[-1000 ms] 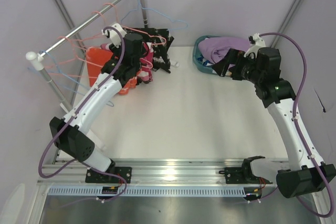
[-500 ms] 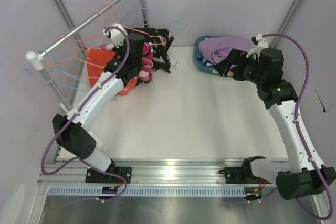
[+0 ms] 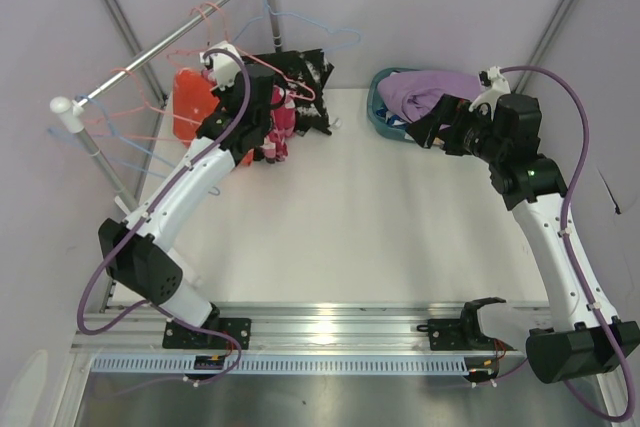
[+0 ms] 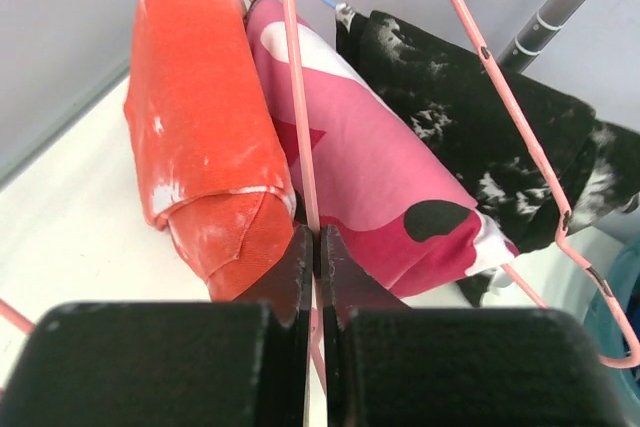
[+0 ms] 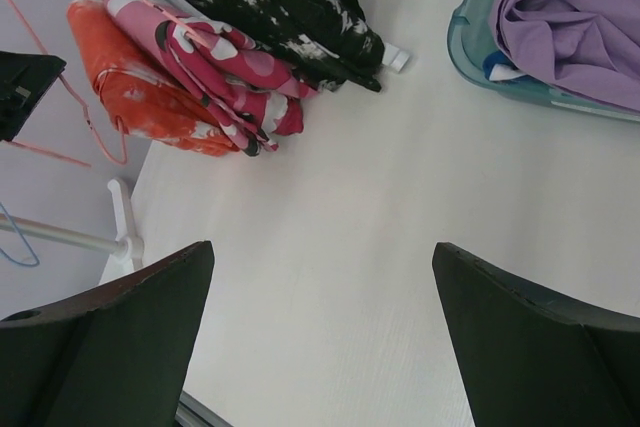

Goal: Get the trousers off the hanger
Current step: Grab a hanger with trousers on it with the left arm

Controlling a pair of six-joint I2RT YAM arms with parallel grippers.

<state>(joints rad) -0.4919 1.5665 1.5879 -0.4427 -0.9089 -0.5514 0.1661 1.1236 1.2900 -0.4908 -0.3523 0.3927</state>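
left arm (image 3: 190, 182) stretches out long toward the rail (image 3: 140, 59). right arm (image 3: 545, 217) is bent well to the right of the rail, with its wrist over the basket (image 5: 470, 47) holding the lavender pair (image 5: 580, 17). orange trousers (image 4: 200, 147), pink pair (image 4: 370, 167) and black speckled pair (image 4: 470, 127) hang bunched just beside the rail. left gripper (image 4: 314, 247) is pinched tight on the pink hanger (image 4: 300, 97) wire. right gripper (image 5: 320, 257) is wide open and holding nothing.

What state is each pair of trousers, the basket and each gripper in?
Orange trousers: hanging, folded.
Pink trousers: hanging, folded, beside the orange pair.
Black trousers: hanging, folded.
Lavender trousers: lying in the basket.
Left gripper: shut on the pink hanger.
Right gripper: open, empty.
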